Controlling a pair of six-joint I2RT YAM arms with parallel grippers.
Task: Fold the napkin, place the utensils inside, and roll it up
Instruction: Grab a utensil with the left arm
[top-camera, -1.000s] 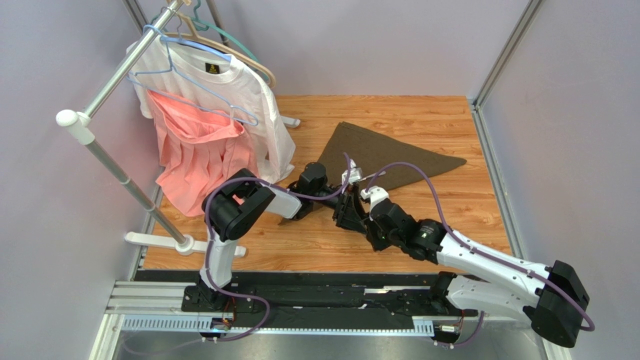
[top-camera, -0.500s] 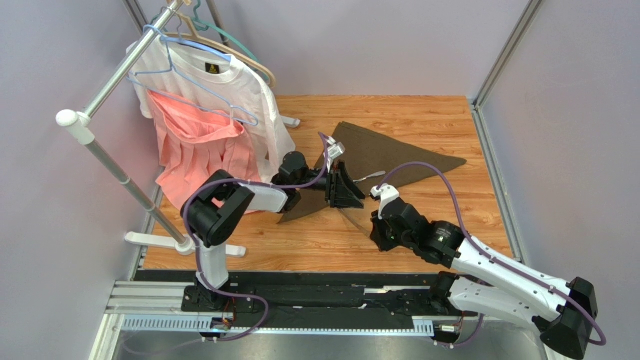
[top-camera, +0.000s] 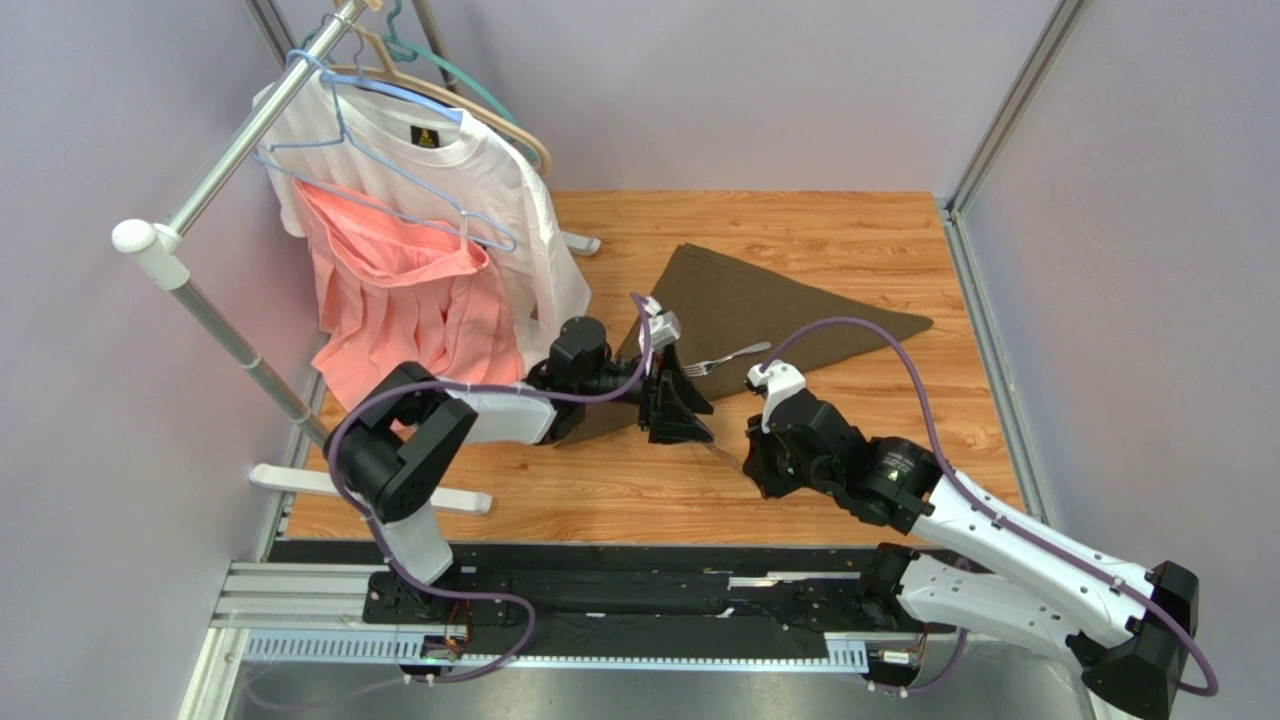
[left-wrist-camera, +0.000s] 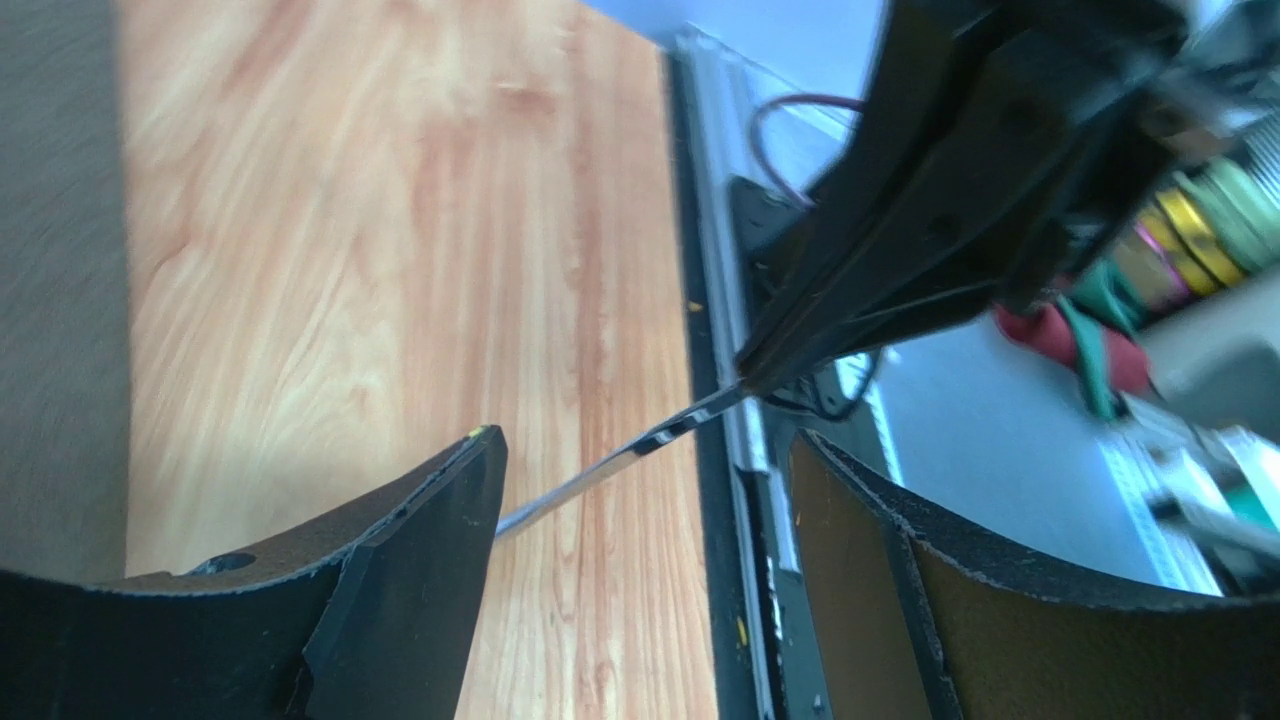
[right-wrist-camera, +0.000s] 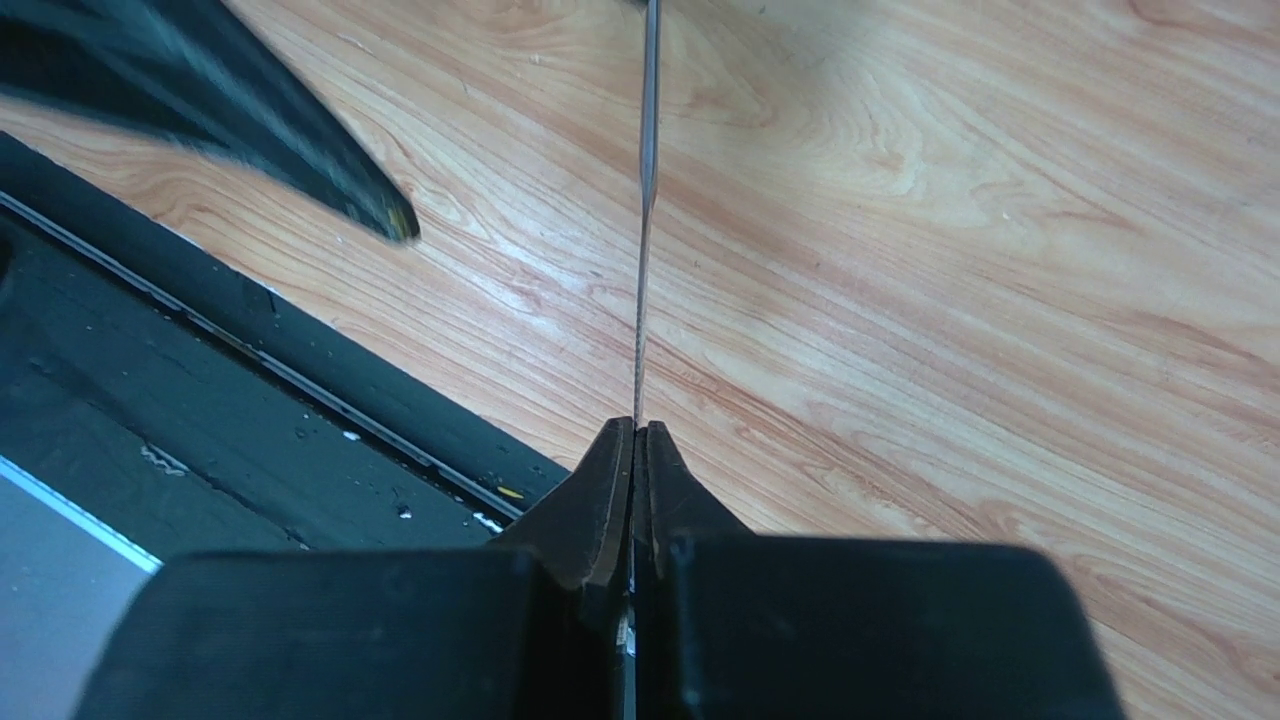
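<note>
The dark olive-brown napkin lies folded into a triangle at the back of the wooden table, its near edge also in the left wrist view. A silver fork rests on its near edge. My right gripper is shut on the slim knife, which sticks out ahead of it above the wood. My left gripper is open just left of the right one. The knife runs across the gap between its fingers, apparently touching neither.
A clothes rack stands at the left with a white T-shirt and a pink garment hanging beside the left arm. Its foot lies on the table's left near corner. A black rail runs along the near edge.
My left arm has swung back to the left, away from the right gripper, and its jaws have widened. The right gripper has risen slightly, still shut on the knife.
</note>
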